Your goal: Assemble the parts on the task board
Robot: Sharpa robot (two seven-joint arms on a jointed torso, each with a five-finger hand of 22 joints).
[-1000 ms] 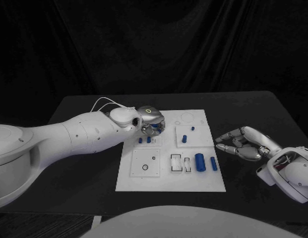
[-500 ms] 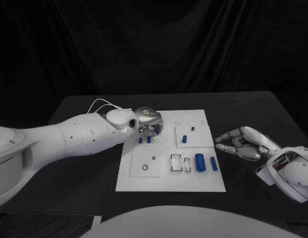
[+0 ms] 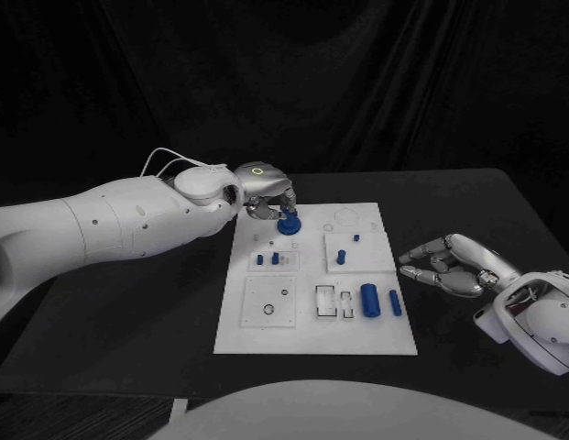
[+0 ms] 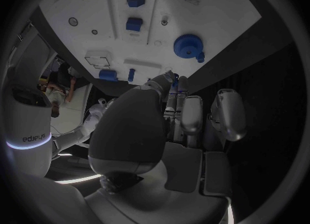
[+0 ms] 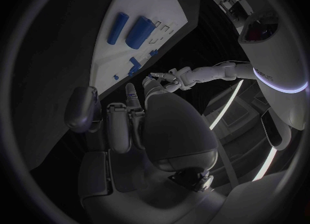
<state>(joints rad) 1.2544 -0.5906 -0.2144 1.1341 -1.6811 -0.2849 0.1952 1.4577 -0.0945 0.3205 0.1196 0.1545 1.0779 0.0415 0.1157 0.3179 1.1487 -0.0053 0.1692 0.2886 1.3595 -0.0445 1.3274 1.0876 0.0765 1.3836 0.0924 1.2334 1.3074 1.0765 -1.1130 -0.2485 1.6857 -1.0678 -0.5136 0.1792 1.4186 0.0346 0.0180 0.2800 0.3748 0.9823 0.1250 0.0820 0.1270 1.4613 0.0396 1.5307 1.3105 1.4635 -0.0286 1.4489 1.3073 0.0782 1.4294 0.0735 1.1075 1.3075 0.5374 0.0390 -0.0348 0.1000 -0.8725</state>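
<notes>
Table (image 3: pixel 139 302), black, carried the white task board (image 3: pixel 313 335) at its middle. Left hand (image 3: pixel 266 196) hovered over the board's far left corner, fingertips at a round blue part (image 3: pixel 289 224); whether it gripped that part I could not tell. Right hand (image 3: pixel 449 266) hovered above the table just right of the board, fingers loosely curled and holding nothing. Two blue cylinders (image 3: pixel 370 300) lay near the board's right edge.

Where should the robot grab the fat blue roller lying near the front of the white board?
Probably around the middle of the fat blue roller, coming straight down from above. It lies flat on the task board, long and round, with a thinner blue piece close on one side, so fingers should close across its width.
</notes>
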